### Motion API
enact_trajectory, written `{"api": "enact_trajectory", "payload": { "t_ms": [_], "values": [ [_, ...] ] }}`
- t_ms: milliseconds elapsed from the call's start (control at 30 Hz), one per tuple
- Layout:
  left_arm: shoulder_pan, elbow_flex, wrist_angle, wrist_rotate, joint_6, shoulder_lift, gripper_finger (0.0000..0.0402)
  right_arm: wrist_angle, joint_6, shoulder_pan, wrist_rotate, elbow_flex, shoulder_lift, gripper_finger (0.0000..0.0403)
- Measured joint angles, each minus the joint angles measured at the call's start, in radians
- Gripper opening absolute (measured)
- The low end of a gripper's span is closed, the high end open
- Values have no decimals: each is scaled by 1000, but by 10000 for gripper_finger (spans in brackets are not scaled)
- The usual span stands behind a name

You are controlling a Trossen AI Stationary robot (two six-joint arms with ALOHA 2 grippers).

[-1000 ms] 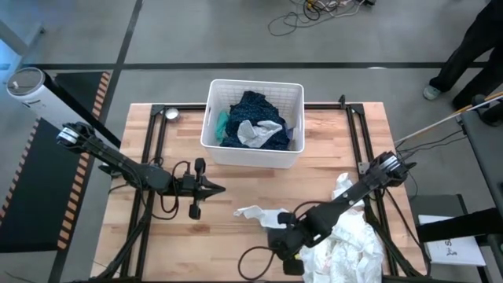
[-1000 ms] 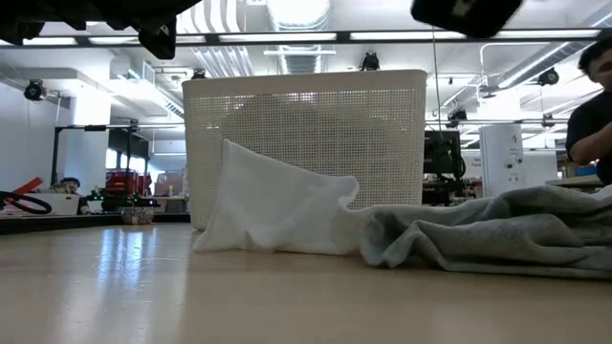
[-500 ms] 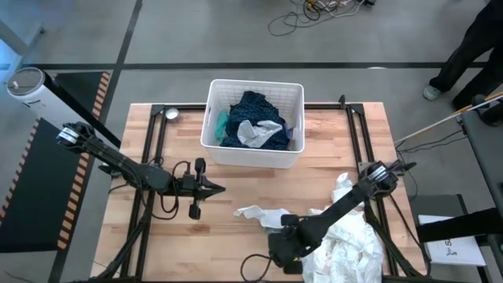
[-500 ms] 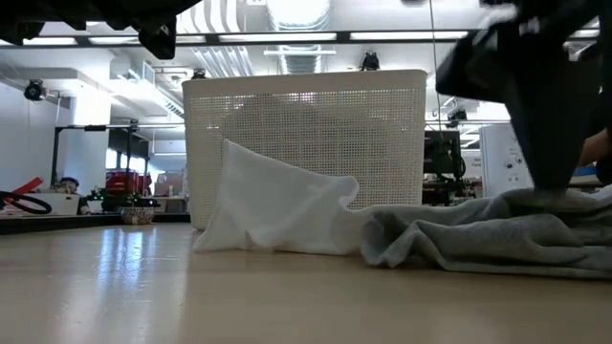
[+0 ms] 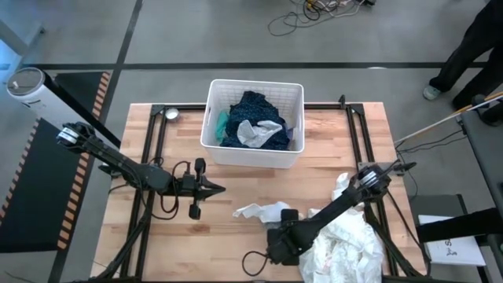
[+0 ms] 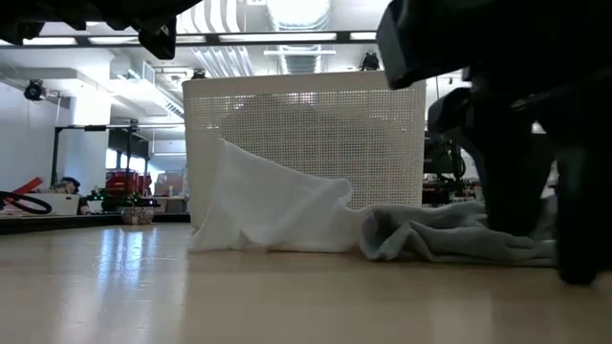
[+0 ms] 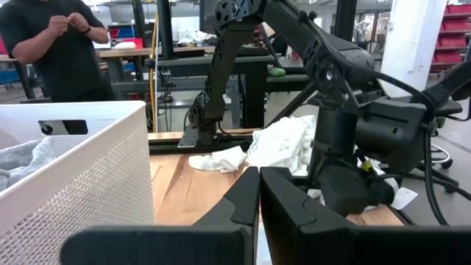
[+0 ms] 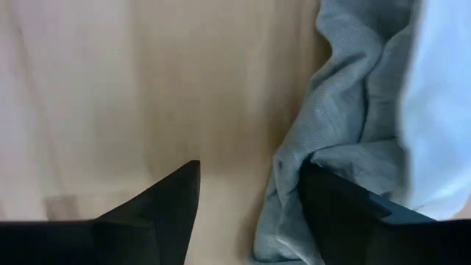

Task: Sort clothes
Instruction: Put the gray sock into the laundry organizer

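Observation:
A white piece of the clothes (image 5: 255, 211) lies on the table in front of the white basket (image 5: 295, 94). The basket holds dark blue patterned (image 5: 253, 110), teal and pale clothes. A grey garment (image 8: 346, 110) lies crumpled beside a large white pile (image 5: 350, 236) at the near right. My right gripper (image 8: 250, 213) is open and low over the grey garment's edge, fingers pointing down; one finger is over bare table, the other over the cloth. My left gripper (image 5: 214, 187) is shut and empty, left of centre above the table. My right gripper comes from above at the edge of the grey garment (image 8: 294, 184), which lies slack on the table. One finger (image 8: 338, 206) stands over the cloth. Whether it touches the cloth I cannot tell.
The basket stands at the far middle of the table. Black frame rails (image 5: 153, 149) run along both sides of the tabletop. A person (image 7: 55, 44) stands beyond the table. Bare wood (image 5: 228, 236) lies near the front edge, left of the right gripper.
My right gripper has come down from high above the table to just over the grey garment and has opened its fingers. The clothes lie as they were.

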Motion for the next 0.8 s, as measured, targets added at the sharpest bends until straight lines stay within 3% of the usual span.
{"api": "enact_trajectory", "payload": {
  "t_ms": [200,433,600,800],
  "values": [
    [0,0,-1,0,0,0,0,0,-37,-17,-24,1,11,164],
    [0,0,0,0,0,0,0,-16,-82,-20,-49,16,-2,15],
    [0,0,0,0,0,0,0,-33,-109,-9,-95,61,-30,8],
    [0,0,0,0,0,0,0,-134,-166,0,-94,212,-50,1]
  ]
}}
